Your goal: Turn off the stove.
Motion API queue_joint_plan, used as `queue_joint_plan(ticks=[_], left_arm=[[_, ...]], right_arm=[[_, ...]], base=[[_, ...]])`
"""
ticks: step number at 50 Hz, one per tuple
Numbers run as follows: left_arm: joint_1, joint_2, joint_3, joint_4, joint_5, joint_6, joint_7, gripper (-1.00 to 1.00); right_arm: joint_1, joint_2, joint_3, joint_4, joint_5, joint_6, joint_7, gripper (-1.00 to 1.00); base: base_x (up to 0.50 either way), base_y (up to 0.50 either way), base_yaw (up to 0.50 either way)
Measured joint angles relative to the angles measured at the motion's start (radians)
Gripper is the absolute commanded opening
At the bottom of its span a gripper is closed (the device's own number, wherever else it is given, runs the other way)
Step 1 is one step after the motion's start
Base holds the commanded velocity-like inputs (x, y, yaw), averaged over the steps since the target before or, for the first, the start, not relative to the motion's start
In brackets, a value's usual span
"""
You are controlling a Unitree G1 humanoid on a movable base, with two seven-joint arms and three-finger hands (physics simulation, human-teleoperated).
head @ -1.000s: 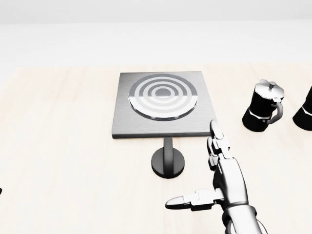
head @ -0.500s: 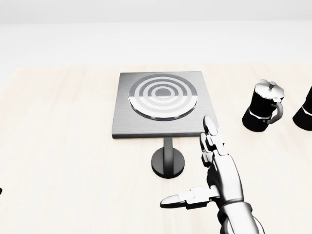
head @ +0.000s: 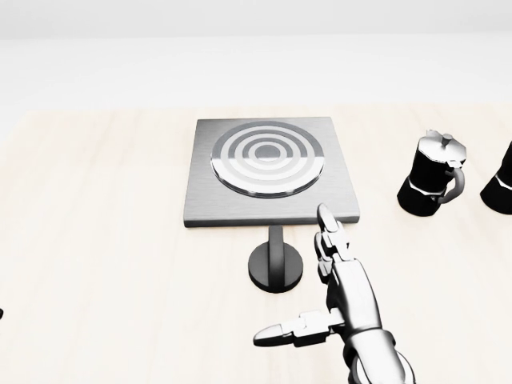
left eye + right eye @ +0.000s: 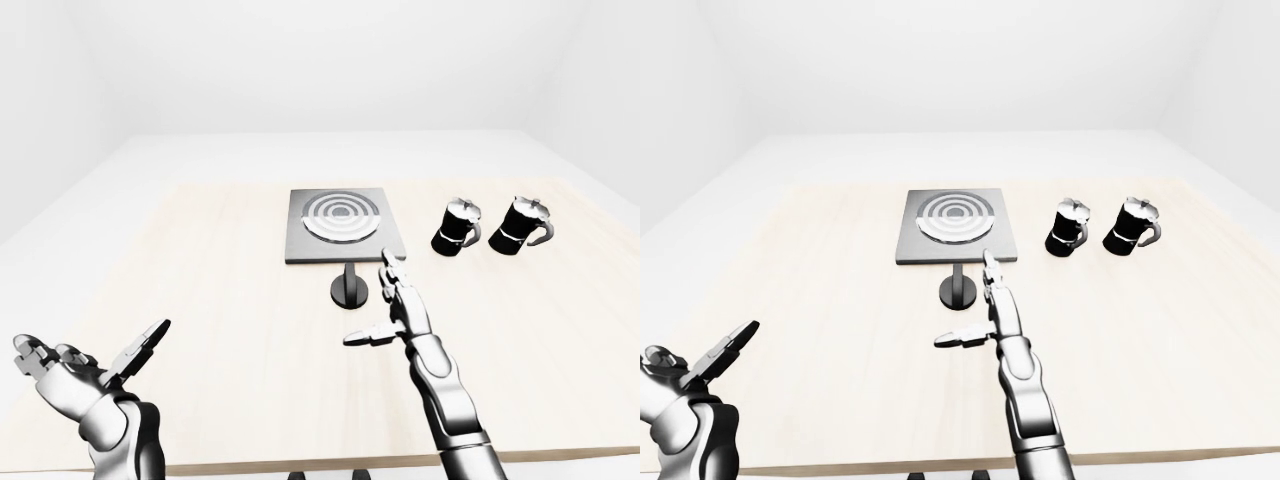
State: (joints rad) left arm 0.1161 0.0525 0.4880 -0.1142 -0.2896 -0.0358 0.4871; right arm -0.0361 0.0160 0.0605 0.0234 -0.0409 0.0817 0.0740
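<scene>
Beside the stove's round knob on the worktop, the right hand reached upward, fingers spread, thumb out leftward. Low at left, the left hand hung released, palm down.

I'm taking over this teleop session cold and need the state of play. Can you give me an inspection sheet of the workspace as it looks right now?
Surface: pale wooden table, bare apart from the items below.
Job's things: square grey stove with a ringed burner; its round dark knob sits just below the stove's lower edge in the head view.
Clutter: two black moka pots to the right of the stove, upright, apart from each other.
Hands: right hand open, fingers extended, just right of the knob, not touching it. Left hand open, low at the left, away from everything.
Cables: nothing seen.
Surroundings: plain white walls and floor.
</scene>
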Motion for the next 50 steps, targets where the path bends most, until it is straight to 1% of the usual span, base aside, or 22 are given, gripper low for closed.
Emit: queue_joint_plan(ticks=[3,11,26,38,46,50], left_arm=[[0.0,0.0,0.0,0.0,-0.001,0.0,0.0,1.0],[0.0,0.001,0.0,0.0,-0.002,0.001,-0.001,1.0],[0.002,0.0,0.002,-0.004,-0.008,0.004,-0.002,1.0],[0.005,-0.002,0.006,-0.014,-0.01,0.011,-0.003,1.0],[0.005,-0.003,0.007,-0.015,-0.01,0.014,-0.004,1.0],[0.004,-0.003,0.007,-0.013,-0.01,0.013,-0.004,1.0]], right_arm=[[-0.011,0.001,0.001,0.008,-0.002,0.006,0.002,1.0],[-0.042,0.008,0.007,0.041,-0.009,0.005,0.005,1.0],[-0.09,0.025,0.02,0.15,-0.017,-0.02,0.013,1.0],[-0.08,0.032,0.032,0.169,-0.023,-0.029,0.016,1.0],[-0.054,0.034,0.042,0.15,-0.027,-0.024,0.012,1.0],[-0.041,0.034,0.045,0.145,-0.026,-0.027,0.01,1.0]], base=[[0.0,0.0,0.0],[0.0,0.0,0.0],[0.0,0.0,0.0],[0.0,0.0,0.0],[0.0,0.0,0.0],[0.0,0.0,0.0]])
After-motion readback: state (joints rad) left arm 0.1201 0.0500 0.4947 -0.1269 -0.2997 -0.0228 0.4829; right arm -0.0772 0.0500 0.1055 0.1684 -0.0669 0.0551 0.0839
